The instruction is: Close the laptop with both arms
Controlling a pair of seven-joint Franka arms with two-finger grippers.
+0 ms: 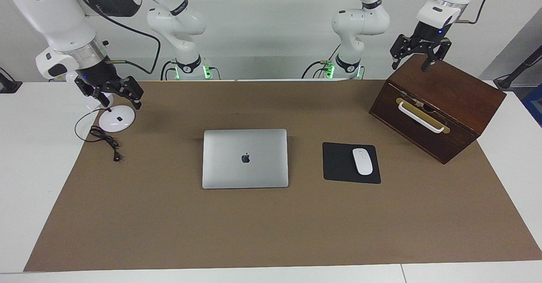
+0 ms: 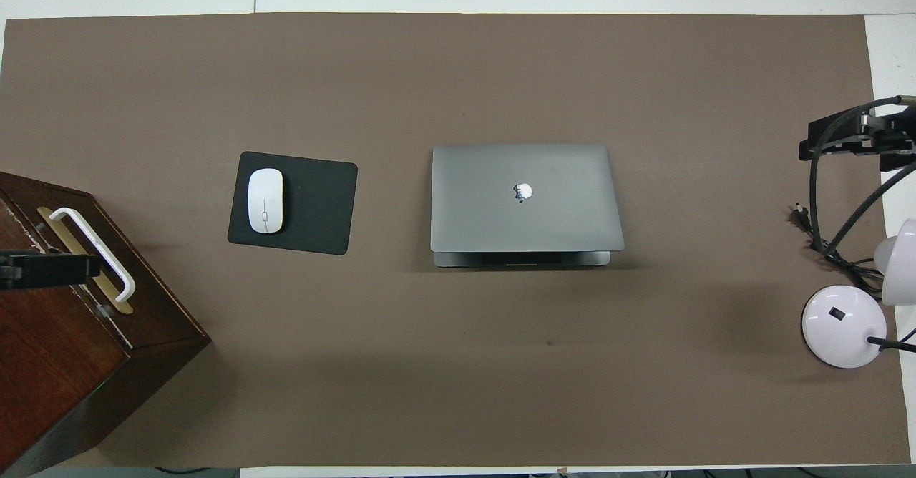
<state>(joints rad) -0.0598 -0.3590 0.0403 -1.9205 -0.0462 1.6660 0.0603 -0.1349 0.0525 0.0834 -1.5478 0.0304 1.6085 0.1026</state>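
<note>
Above the wooden box at its own end of the table, the left gripper hung with fingers spread, holding nothing. High up, off to one side of the white lamp base, the right gripper was likewise spread and empty. Between them, mid-mat, the laptop lay nearly shut, its lid down. Beside it, toward the box, sat the black mouse pad with the white mouse.
</note>
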